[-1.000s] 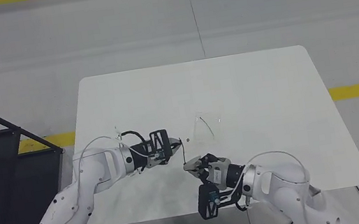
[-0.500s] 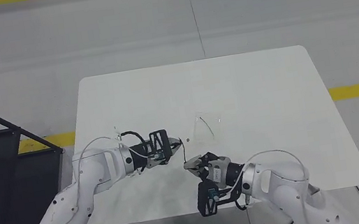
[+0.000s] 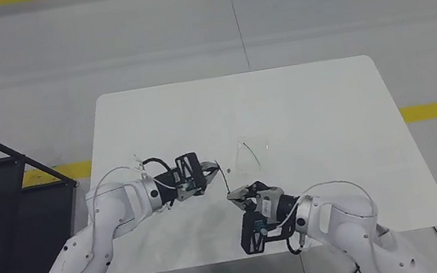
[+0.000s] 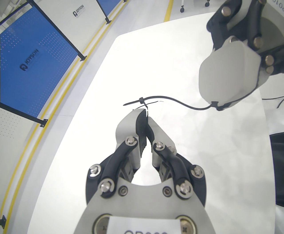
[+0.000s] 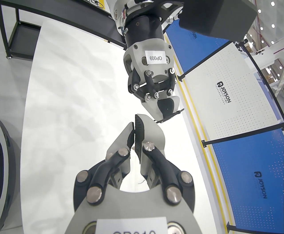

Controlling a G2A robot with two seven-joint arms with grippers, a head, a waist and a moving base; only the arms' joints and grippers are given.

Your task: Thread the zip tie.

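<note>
**Tail at the head: threading is the step in hand**

Top view: the left gripper (image 3: 210,172) and the right gripper (image 3: 235,196) face each other tip to tip, close together above the white table (image 3: 328,119). The black zip tie (image 3: 224,184) bridges the short gap between them. Beyond both grippers, a thin curved strand (image 3: 249,152) lies loose on the table.

Left wrist view: the left gripper (image 4: 144,113) is clamped on the zip tie (image 4: 177,100), pinching it just under its square head (image 4: 141,101), which sits right above the fingertips. From the head the strap arcs across to the right gripper (image 4: 215,106), which is closed on the strap's far part. A pointed tip pokes out beyond the head, so I judge the tail has entered the slot, but only barely.

Right wrist view: the right gripper (image 5: 134,130) has its pads pressed together, and the strap between them is hard to make out. Just ahead of it, the left gripper (image 5: 169,112) holds a short stretch of zip tie (image 5: 170,115) crosswise at its fingertips.

The next move calls for feeding more strap through. The right gripper should push in line with the slot while the left keeps the head steady. The strap looks limp and could buckle.
</note>
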